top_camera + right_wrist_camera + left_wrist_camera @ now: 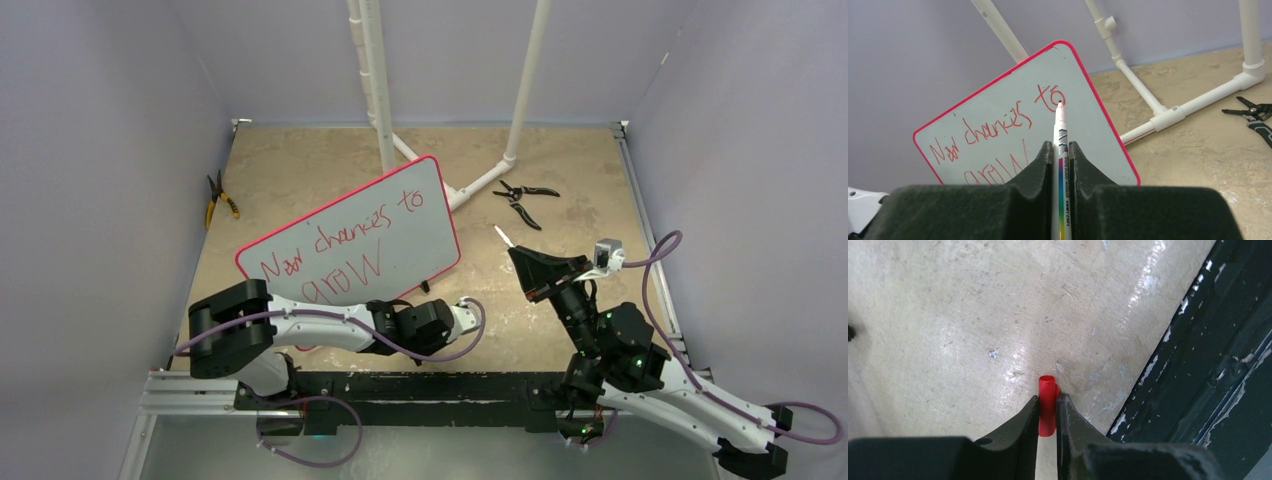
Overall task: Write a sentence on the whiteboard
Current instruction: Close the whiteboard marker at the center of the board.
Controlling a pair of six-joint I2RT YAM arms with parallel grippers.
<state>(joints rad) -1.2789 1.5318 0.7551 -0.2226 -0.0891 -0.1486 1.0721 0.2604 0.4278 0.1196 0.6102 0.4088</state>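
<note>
Pinching a red cap [1047, 410], probably, seen only wrist-side: left end effector [1048, 399]; right end effector [1060, 146] clamps marker [1060, 125].

Whiteboard [428, 238] reads "New chances to grow" (handwritten).

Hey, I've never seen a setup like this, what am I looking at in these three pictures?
Two robot arms are bolted to a tan table. The wide picture looks down from above; the other two come from cameras on each wrist. A large red-rimmed whiteboard carries the red handwritten sentence "New chances to grow". Nearby are yellow-handled pliers, black-handled pliers and a white pipe frame. The left pincer grips a small red plastic cap; the right pincer grips a white marker pen.
</note>
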